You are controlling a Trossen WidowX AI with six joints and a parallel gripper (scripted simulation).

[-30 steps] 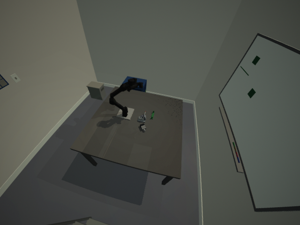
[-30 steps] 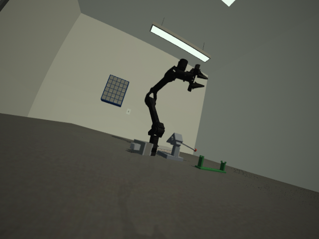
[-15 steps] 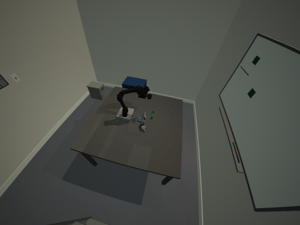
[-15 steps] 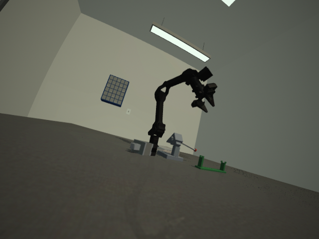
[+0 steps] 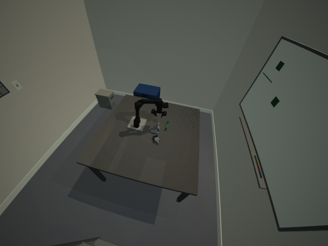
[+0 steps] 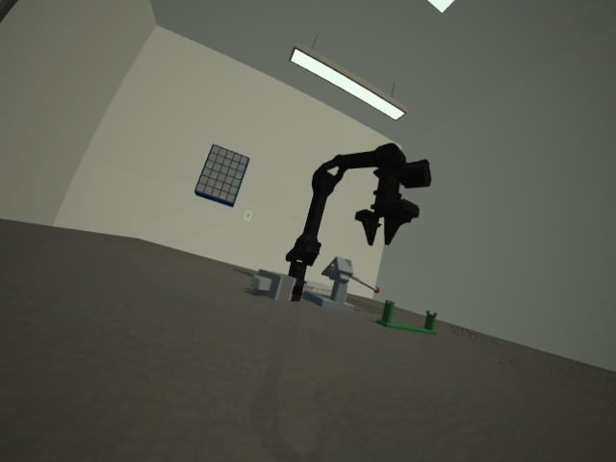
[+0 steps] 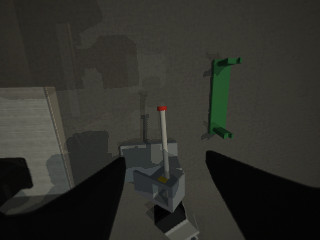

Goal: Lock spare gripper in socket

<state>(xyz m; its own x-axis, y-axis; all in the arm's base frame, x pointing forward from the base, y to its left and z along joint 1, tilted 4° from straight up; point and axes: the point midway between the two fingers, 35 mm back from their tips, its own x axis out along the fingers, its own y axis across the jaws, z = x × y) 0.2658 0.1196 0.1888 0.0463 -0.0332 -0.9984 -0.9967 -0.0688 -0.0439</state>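
My gripper (image 5: pixel 160 116) (image 6: pixel 378 243) (image 7: pixel 166 159) is open and empty, pointing down, high above the table. Below it the grey mount (image 5: pixel 155 129) (image 6: pixel 340 293) (image 7: pixel 176 193) stands on its base, its socket head tilted. The lock pin (image 6: pixel 362 282) (image 7: pixel 164 140), a pale rod with a red end, sticks out of the socket head; in the wrist view it shows between and beyond the fingertips. The spare gripper (image 5: pixel 156 139) (image 6: pixel 274 285) (image 7: pixel 180 227), a grey and dark block, lies on the table beside the mount, partly hidden behind the socket head in the wrist view.
A green rack (image 5: pixel 166 125) (image 6: pixel 408 327) (image 7: pixel 220 97) with two uprights stands on the table near the pin's red end. The arm's pale base plate (image 5: pixel 143 122) (image 7: pixel 25 115) lies on the mount's other side. A blue box (image 5: pixel 147 90) is beyond the table's back edge.
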